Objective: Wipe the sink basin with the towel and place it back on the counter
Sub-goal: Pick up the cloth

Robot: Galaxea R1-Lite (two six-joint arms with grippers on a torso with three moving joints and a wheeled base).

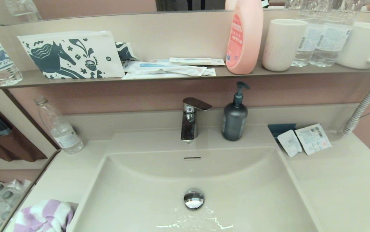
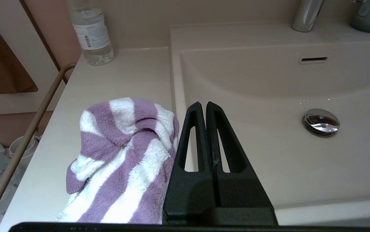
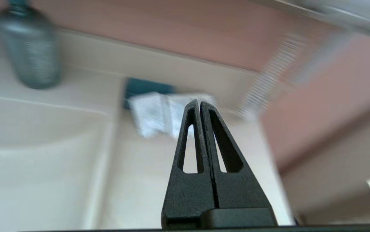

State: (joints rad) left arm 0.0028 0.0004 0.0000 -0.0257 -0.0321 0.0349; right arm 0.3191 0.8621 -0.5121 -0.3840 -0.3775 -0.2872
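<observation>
The purple and white striped towel [image 1: 44, 216] [image 2: 120, 161] lies bunched on the counter [image 1: 65, 170] [image 2: 123, 77] just left of the sink basin [image 1: 246, 193] [image 2: 268, 83]. A chrome drain plug [image 1: 194, 198] [image 2: 321, 122] sits in the basin floor, with water shining near it. My left gripper [image 2: 203, 104] is shut and empty, hovering above the basin's left rim right beside the towel. My right gripper [image 3: 198, 103] is shut and empty over the counter right of the basin. Neither gripper shows in the head view.
A faucet [image 1: 189, 119] and a dark soap pump bottle [image 1: 235, 116] stand behind the basin. A clear water bottle [image 1: 59, 127] [image 2: 91, 32] stands at the counter's back left. Paper sachets [image 1: 304, 139] lie at the back right. A rail [image 2: 20, 145] edges the counter's left side.
</observation>
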